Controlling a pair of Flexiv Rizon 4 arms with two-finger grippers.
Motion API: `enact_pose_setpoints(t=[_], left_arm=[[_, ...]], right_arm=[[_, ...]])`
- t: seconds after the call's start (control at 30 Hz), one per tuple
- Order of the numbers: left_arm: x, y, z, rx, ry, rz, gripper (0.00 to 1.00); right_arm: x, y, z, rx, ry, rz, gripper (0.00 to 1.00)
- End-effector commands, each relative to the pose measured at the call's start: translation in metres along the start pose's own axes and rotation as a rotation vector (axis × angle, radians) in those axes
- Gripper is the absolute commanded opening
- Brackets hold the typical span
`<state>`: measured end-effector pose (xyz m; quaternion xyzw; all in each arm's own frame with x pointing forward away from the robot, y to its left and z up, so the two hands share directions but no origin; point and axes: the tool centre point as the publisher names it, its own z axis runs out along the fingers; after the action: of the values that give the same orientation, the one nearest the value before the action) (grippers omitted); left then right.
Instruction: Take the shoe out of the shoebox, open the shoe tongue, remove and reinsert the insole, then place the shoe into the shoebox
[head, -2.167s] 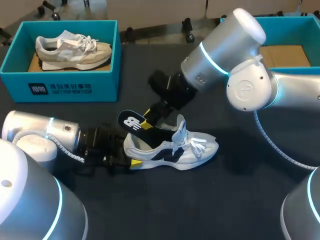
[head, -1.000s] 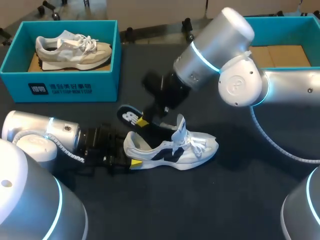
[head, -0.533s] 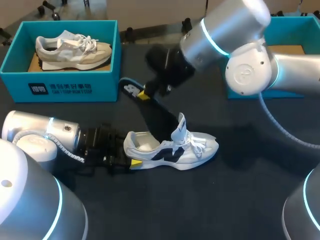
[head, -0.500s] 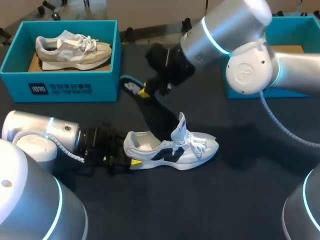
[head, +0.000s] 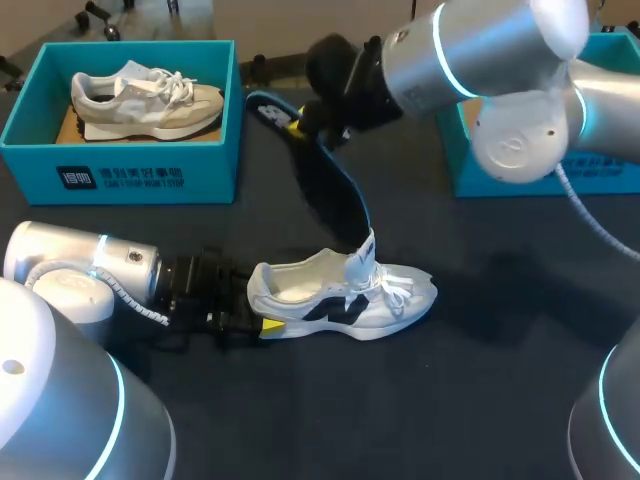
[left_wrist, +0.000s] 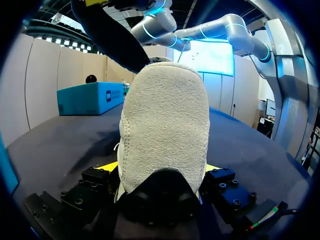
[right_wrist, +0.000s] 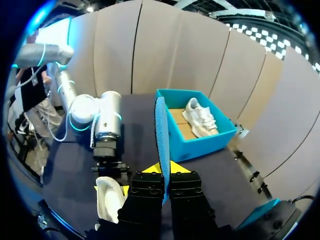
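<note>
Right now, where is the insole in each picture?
Head view: the insole slants from the right pincer down toward the white shoe.
Left wrist view: insole is the dark strip above the shoe's heel.
Right wrist view: insole stands edge-on, blue, clamped in that pincer.
Shared landmark: the white shoe on the table shows in all three.

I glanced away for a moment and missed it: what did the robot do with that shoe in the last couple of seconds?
The right gripper, shut on the insole, rose toward the far side of the table, pulling the insole almost out of the white shoe; only its lower end is by the tongue. The left gripper kept hold of the heel, and the shoe stayed put.
</note>
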<state>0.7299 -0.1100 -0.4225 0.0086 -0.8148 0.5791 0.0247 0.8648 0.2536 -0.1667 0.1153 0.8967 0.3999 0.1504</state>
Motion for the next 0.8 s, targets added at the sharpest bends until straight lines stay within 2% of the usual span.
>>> enact_pose_setpoints(t=[0.03,0.13,0.77,0.8], left_arm=[[-0.0012,0.0012,0.0009,0.000,0.002,0.000,0.00],[-0.0012,0.0012,0.0009,0.000,0.002,0.000,0.00],[-0.0012,0.0012,0.0009,0.000,0.002,0.000,0.00],[-0.0012,0.0012,0.0009,0.000,0.002,0.000,0.00]], right_arm=[[-0.0006,0.0044,-0.0167,0.004,-0.107,0.005,0.00],[-0.0030,0.0110,-0.0237,0.031,-0.168,-0.004,0.00],[-0.0030,0.0110,-0.0237,0.031,-0.168,-0.004,0.00],[-0.0011,0.0126,-0.0246,0.000,-0.163,0.007,0.00]])
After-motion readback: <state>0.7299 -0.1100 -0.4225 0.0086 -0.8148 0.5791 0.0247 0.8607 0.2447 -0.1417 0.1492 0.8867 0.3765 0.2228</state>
